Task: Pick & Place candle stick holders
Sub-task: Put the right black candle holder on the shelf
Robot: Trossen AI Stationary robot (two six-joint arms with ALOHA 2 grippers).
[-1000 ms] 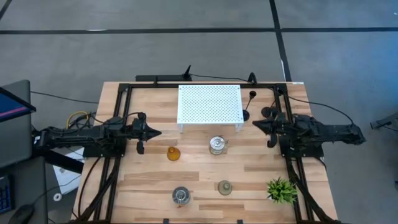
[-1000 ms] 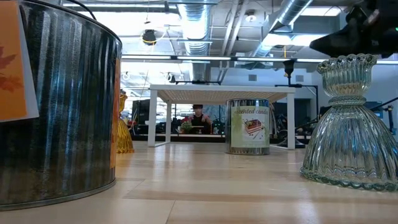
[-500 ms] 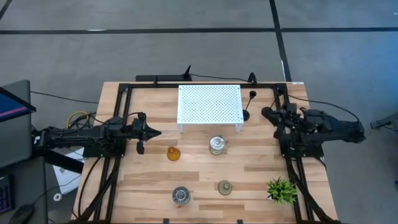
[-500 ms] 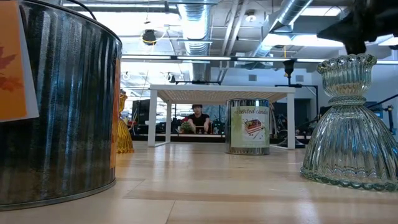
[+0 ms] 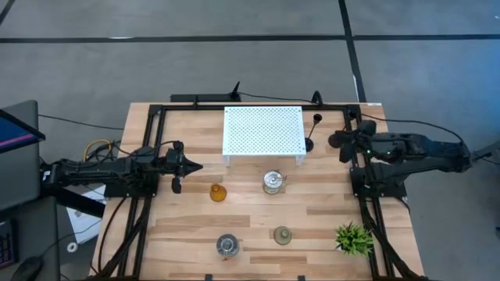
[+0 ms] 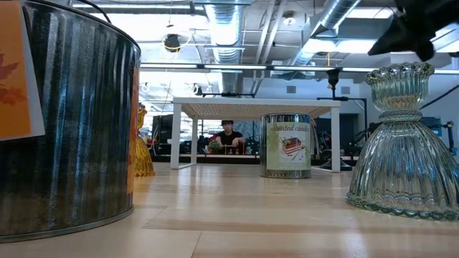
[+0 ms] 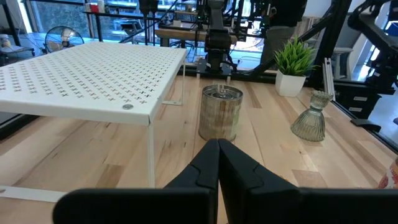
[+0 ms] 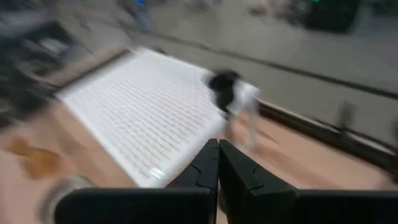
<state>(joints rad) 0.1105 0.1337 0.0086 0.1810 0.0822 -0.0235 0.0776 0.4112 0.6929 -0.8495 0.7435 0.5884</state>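
Observation:
A black thin-stemmed candle stick holder (image 5: 314, 133) stands on its round base right of the white stand (image 5: 263, 130). On the table also stand an amber holder (image 5: 217, 192), a grey-green holder (image 5: 282, 235) and two silvery jars (image 5: 273, 183) (image 5: 227, 246). My right gripper (image 5: 333, 141) is shut and empty, raised just right of the black holder (image 8: 225, 87). My left gripper (image 5: 193, 165) is shut and empty at the table's left, level, pointing at the farther jar (image 7: 221, 112).
A spiky green plant (image 5: 353, 238) stands at the near right corner. The white perforated stand (image 7: 93, 74) stands on thin legs at the far middle. Black frame rails (image 5: 366, 203) run along both sides. In the low view a person (image 6: 228, 136) sits beyond the table.
My right gripper has risen, drawn back a little toward the table's right and far edges, and rolled and tipped its fingers downward, staying shut. The holders have not moved.

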